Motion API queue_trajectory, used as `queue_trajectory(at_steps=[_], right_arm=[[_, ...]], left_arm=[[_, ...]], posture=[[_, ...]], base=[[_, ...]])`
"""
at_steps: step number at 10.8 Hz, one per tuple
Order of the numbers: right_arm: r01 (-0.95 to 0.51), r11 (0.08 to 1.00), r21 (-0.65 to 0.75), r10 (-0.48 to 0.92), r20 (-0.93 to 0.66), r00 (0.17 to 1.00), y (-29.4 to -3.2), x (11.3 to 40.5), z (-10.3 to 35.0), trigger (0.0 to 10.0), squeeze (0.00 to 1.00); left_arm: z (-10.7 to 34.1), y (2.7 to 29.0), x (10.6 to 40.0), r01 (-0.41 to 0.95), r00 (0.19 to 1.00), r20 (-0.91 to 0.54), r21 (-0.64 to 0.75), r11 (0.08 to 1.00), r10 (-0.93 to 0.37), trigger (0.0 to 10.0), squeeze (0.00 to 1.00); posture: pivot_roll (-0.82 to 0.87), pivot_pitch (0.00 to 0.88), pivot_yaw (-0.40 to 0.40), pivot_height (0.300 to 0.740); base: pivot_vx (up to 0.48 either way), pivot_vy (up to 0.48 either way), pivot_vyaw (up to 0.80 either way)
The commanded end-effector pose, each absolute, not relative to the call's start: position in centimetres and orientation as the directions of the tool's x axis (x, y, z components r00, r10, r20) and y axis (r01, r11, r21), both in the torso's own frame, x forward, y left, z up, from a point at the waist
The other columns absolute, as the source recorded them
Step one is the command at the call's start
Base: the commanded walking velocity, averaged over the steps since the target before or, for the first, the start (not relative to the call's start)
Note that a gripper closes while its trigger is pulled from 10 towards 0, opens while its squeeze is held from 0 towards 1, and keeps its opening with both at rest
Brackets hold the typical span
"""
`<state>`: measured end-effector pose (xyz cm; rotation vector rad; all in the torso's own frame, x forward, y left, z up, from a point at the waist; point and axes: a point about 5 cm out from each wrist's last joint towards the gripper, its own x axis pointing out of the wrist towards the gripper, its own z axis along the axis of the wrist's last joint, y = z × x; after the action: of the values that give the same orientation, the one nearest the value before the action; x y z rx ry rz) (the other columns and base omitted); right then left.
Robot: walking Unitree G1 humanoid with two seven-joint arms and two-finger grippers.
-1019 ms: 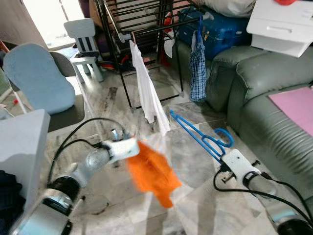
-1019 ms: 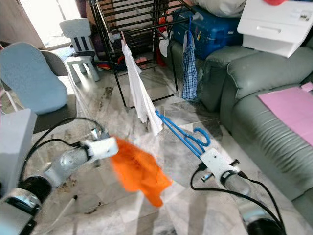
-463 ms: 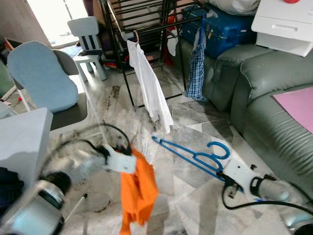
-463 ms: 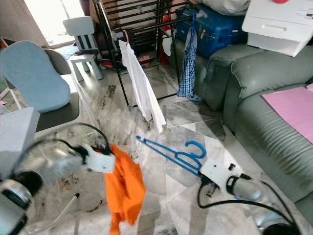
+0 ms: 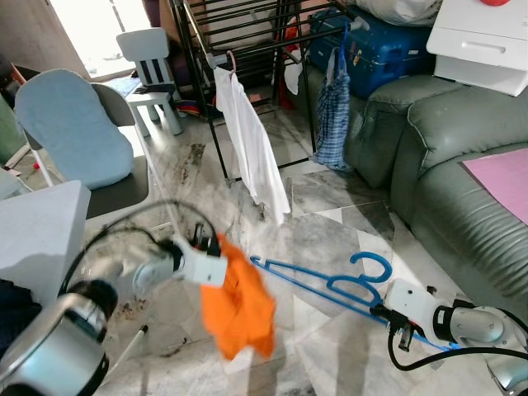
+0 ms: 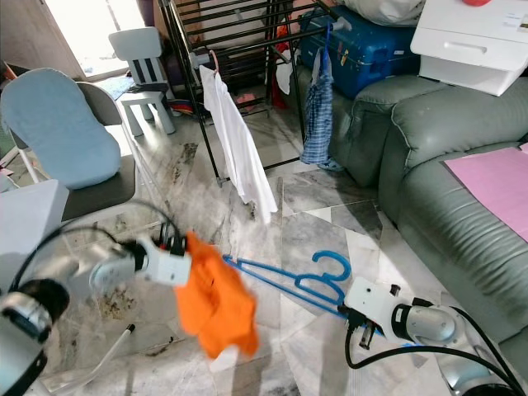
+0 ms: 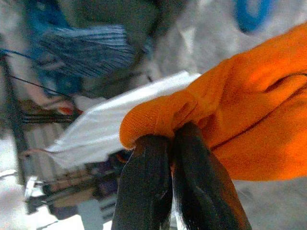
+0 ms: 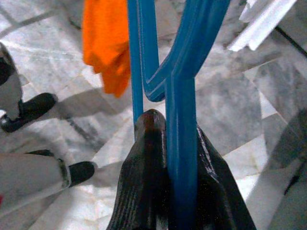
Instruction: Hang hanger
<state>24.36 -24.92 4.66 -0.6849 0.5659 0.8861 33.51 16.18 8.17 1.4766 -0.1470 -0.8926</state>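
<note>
Left claw [image 7: 168,158]: fingers pressed together on a folded edge of the orange garment [image 5: 239,301], so the cloth hangs free below the pinch and clear of the marble floor [image 5: 330,247].
Right claw [image 8: 168,158]: clamped on the blue hanger [image 5: 326,280] near the middle of its frame, the plastic running out between the two black fingers.
Hanger position: held low and nearly level above the floor, hook [image 5: 371,266] curling upward, the far arm reaching toward the orange garment and touching or just beside it; I cannot tell which.
Likely reason for the hold: with cloth in one claw and hanger in the other, the two are brought together at mid-height, probably so the hanger arm can slide into the garment before anything goes on a rail.
Step in hand: judged as dressing the hanger; hanging itself is not yet done.
Drying rack [image 5: 239,33]: black metal, standing at the far side of the floor, well apart from both claws.
Already on the rack: a white shirt [image 5: 252,140] on the front rail and a blue checked garment [image 5: 334,107] at its sofa-side corner.
Surroundings: grey-green sofa [image 5: 462,165] along the robot's right, a grey chair with a blue cushion [image 5: 74,124] on its left.
Risk: the thin pinch on the cloth could slip as the hanger pushes in.
</note>
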Motion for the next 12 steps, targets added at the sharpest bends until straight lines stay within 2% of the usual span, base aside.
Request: queue_trajectory(at_steps=[1,2,3,4,5,6,7,8,9,10,12], right_arm=[[-0.867,0.410,-0.284,0.536,-0.693,0.481,-24.0,24.2,4.8,10.0,0.00],[-0.870,0.402,-0.285,0.539,-0.694,0.477,-24.0,24.2,4.9,10.0,0.00],[-0.844,0.424,-0.328,0.523,-0.672,0.524,-24.4,24.9,5.6,10.0,0.00],[-0.747,0.484,-0.456,0.443,-0.608,0.659,-25.5,27.0,7.1,10.0,0.00],[-0.678,0.519,-0.520,0.398,-0.555,0.731,-25.9,28.1,7.8,10.0,0.00],[-0.589,0.556,-0.586,0.364,-0.466,0.806,-25.8,29.3,9.0,10.0,0.00],[-0.562,0.599,-0.570,0.362,-0.433,0.825,-25.6,29.8,9.3,10.0,0.00],[-0.593,0.576,-0.563,0.388,-0.451,0.804,-25.2,29.8,9.0,10.0,0.00],[-0.664,0.520,-0.537,0.445,-0.492,0.748,-24.4,29.5,8.6,10.0,0.00],[-0.776,0.429,-0.462,0.526,-0.571,0.630,-23.7,28.7,8.0,10.0,0.00],[-0.870,0.336,-0.360,0.579,-0.650,0.492,-23.8,27.8,7.8,10.0,0.00]], left_arm=[[9.2,15.7,33.7,0.365,0.670,-0.368,0.920,-0.145,-0.645,10.0,0.00],[9.1,15.4,33.5,0.364,0.656,-0.361,0.921,-0.141,-0.663,10.0,0.00],[8.3,15.6,33.1,0.417,0.642,-0.411,0.896,-0.155,-0.647,10.0,0.00],[7.2,16.3,32.9,0.502,0.660,-0.460,0.858,-0.108,-0.593,10.0,0.00],[7.1,16.6,33.0,0.518,0.692,-0.449,0.854,-0.044,-0.565,10.0,0.00],[7.4,17.2,33.9,0.488,0.796,-0.377,0.863,0.132,-0.474,10.0,0.00],[7.9,17.3,34.5,0.461,0.845,-0.320,0.841,0.283,-0.428,10.0,0.00],[8.2,16.7,34.5,0.461,0.837,-0.297,0.836,0.298,-0.460,10.0,0.00],[8.2,15.8,34.1,0.491,0.782,-0.308,0.840,0.231,-0.542,10.0,0.00],[8.2,15.2,33.4,0.516,0.698,-0.342,0.849,0.111,-0.629,10.0,0.00],[8.4,15.1,33.3,0.510,0.663,-0.364,0.859,0.039,-0.654,10.0,0.00]], posture=[[-0.15,0.000,0.146,0.740],[-0.15,0.000,0.146,0.740],[-0.15,0.000,0.147,0.740],[-0.15,0.000,0.150,0.740],[-0.15,0.000,0.150,0.740],[-0.15,0.000,0.153,0.740],[-0.15,0.000,0.149,0.740],[-0.15,0.000,0.144,0.740],[-0.14,0.000,0.143,0.740],[-0.15,0.000,0.142,0.740],[-0.15,0.000,0.143,0.740]], base=[[0.000,0.000,0.00],[0.000,0.000,0.00],[0.000,0.000,0.00],[0.000,0.000,0.00],[0.000,0.000,0.00],[0.000,0.000,0.00],[0.000,0.000,0.00],[0.000,0.000,0.00],[0.000,0.000,0.00],[0.000,0.000,0.00],[0.000,0.000,0.00]])
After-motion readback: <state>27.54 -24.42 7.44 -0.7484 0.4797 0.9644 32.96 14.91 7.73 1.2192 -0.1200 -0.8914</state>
